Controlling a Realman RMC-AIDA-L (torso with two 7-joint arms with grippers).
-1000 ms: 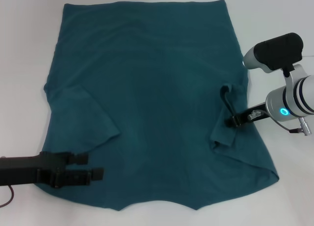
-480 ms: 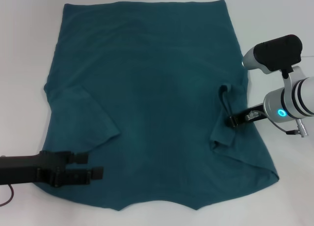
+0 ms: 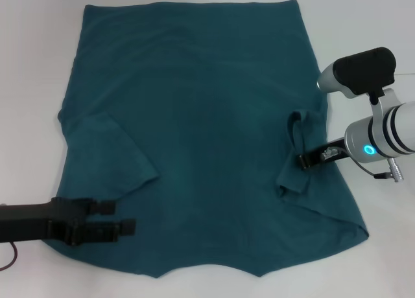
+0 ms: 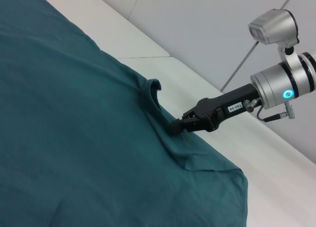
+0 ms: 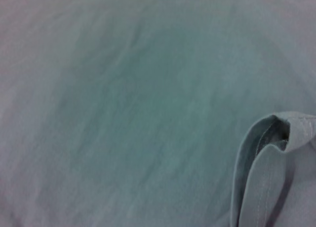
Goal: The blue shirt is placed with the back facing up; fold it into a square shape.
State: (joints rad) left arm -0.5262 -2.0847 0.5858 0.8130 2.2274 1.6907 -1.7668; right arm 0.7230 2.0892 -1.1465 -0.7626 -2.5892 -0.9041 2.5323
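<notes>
The blue shirt (image 3: 207, 116) lies spread on the white table, plain side up, with its hem at the far side. Its left sleeve (image 3: 107, 155) is folded inward over the body. My right gripper (image 3: 302, 161) is shut on the right sleeve (image 3: 297, 126), which is lifted and bunched over the shirt's right side. The left wrist view shows the same pinch, the right gripper (image 4: 174, 129) holding raised cloth on the shirt (image 4: 74, 113). My left gripper (image 3: 125, 217) hovers open over the shirt's near left corner. The right wrist view is filled by the shirt (image 5: 123, 113) and a curled sleeve hem (image 5: 261, 172).
Bare white table (image 3: 32, 65) surrounds the shirt on all sides. My right arm's silver body (image 3: 382, 133) hangs over the table beside the shirt's right edge. A dark cable (image 3: 8, 259) trails from the left arm at the near left.
My right arm has drifted slightly inward and its gripper has shut on the sleeve. The left arm has hardly moved.
</notes>
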